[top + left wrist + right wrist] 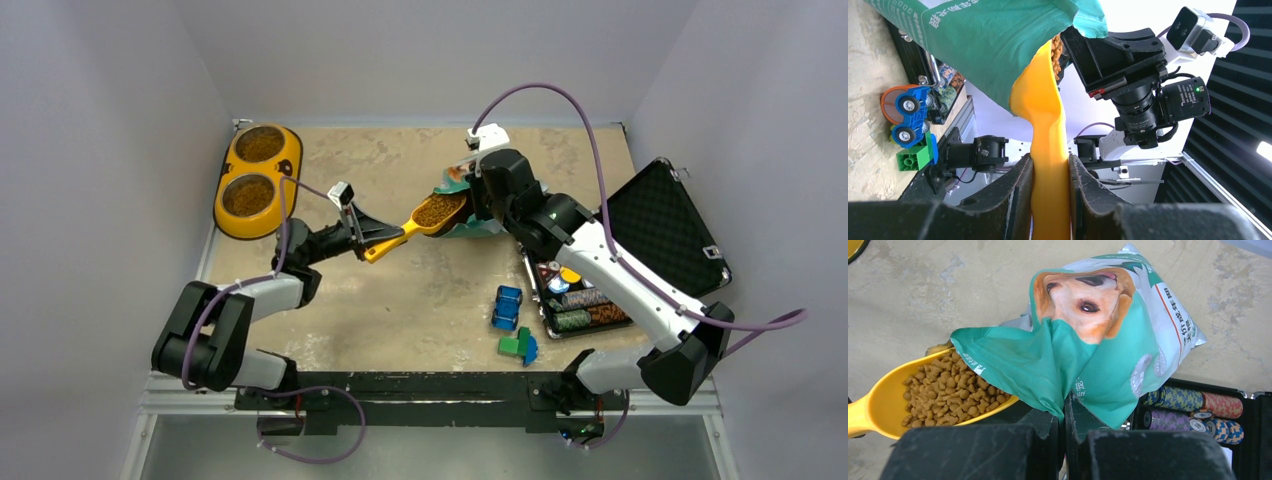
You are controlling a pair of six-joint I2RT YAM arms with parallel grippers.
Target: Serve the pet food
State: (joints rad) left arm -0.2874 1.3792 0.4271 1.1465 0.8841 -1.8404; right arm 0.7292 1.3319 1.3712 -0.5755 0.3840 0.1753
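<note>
I see the pet food (945, 392) heaped in the bowl of a yellow scoop (430, 216), just left of my right gripper (1064, 415) fingers; the bag's flap covers the bowl's far edge. The scoop's long axis runs from my left gripper (1050, 172), bowl pointing away into the bag mouth. Left fingers are clamped on the scoop handle; right fingers are pinched together on the teal bag (1108, 330) edge. More kibble fills both wells of the yellow double bowl (256, 180), well behind the left fingers
</note>
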